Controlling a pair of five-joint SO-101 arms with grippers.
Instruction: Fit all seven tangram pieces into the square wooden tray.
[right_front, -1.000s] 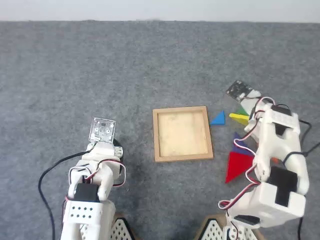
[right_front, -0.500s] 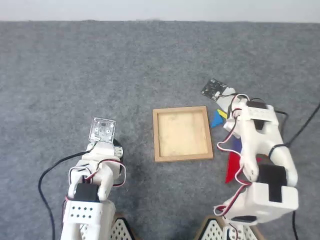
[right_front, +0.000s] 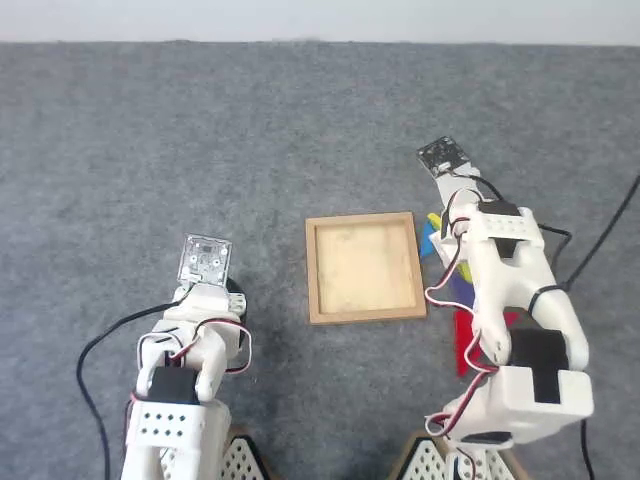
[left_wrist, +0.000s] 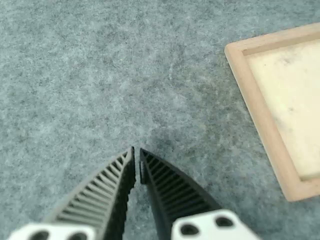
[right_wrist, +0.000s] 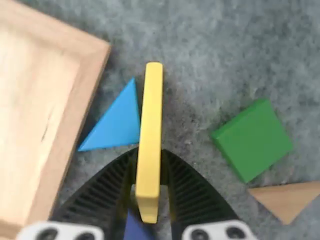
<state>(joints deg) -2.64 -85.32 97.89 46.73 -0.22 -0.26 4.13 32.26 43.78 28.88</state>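
Note:
The square wooden tray (right_front: 312, 270) lies in the middle of the grey mat with nothing in it; its corner (right_wrist: 75, 60) and rim (left_wrist: 260, 107) also show in the wrist views. My right gripper (right_wrist: 148, 200) is shut on a yellow piece (right_wrist: 151, 130) that stands on edge just above the mat, right of the tray. A blue triangle (right_wrist: 117, 122) lies between the yellow piece and the tray. A green square (right_wrist: 251, 139) and a tan triangle (right_wrist: 285, 197) lie on the other side. My left gripper (left_wrist: 136, 155) is shut on nothing, over bare mat left of the tray.
A red triangle (right_front: 468, 335) and a purple piece (right_front: 462, 292) lie on the mat beside the right arm, partly hidden by it. Grey mat stretches free behind and left of the tray.
The right arm has swung left toward the tray, carrying the yellow piece from its place on the mat to beside the blue triangle. The left arm has kept still.

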